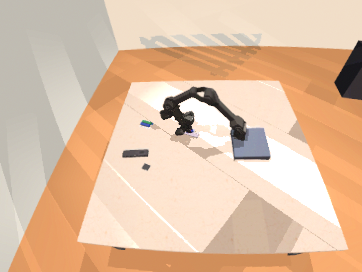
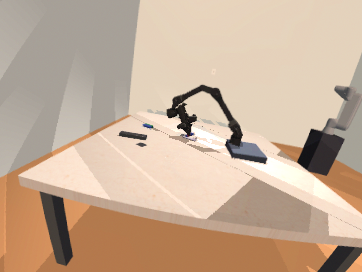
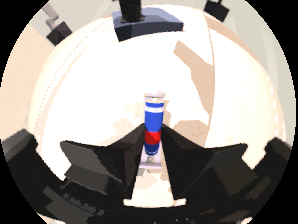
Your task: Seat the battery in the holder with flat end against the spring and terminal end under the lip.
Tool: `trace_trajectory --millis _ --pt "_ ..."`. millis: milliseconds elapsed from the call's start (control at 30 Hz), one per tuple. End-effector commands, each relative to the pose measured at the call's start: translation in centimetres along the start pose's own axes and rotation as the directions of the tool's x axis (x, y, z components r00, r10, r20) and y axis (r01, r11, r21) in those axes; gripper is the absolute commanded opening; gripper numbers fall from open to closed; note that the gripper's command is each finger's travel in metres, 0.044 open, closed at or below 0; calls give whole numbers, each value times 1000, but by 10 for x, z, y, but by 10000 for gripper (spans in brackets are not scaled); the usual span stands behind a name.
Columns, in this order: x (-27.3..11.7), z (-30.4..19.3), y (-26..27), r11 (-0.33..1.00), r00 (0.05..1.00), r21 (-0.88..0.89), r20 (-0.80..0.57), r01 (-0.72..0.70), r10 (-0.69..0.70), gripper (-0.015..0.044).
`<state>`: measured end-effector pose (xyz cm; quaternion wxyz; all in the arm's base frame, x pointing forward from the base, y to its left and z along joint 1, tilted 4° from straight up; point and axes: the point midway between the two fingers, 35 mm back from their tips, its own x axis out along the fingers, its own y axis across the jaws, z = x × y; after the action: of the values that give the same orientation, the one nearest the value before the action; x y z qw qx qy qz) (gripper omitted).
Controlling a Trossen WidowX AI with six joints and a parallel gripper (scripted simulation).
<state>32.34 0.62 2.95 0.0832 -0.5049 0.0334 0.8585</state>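
Blue with a red band and a white one, the battery (image 1: 191, 131) (image 3: 154, 118) is clamped in my claw (image 1: 184, 131) (image 2: 189, 133) (image 3: 152, 125), one finger on each long side. From my wrist view it lies lengthwise over the pale holder (image 1: 194, 135) (image 2: 190, 138) (image 3: 150, 164), lined up with it as far as I can judge. Its red-banded half points toward the spring (image 3: 151, 158), which I can see at the lower end of that view. The other end comes close to the holder's upper end wall; I can't tell whether it is under the lip, nor whether the battery is fully down.

The holder sits on the pale surface (image 1: 165, 210) (image 2: 125, 185) (image 3: 90, 90), nearer its far edge than its near edge in my top view. To the right, toward the right edge, my arm stands on a blue-grey base plate (image 1: 262, 152) (image 2: 257, 154) (image 3: 172, 24). Toward the left edge I see a small blue-and-green object (image 1: 146, 123) (image 2: 148, 125), with a dark oblong bar (image 1: 135, 153) (image 2: 132, 135) nearer the near left corner. A small dark square piece (image 1: 146, 167) (image 2: 141, 144) lies near the bar, apart from it.
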Motion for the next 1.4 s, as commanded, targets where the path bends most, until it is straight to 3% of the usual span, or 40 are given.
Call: trace_trajectory --millis 0,1367 --pt "-3 -6 0 1000 1000 -5 -17 -3 3 59" --pt "0 -8 0 1000 990 2 -144 -11 11 59"
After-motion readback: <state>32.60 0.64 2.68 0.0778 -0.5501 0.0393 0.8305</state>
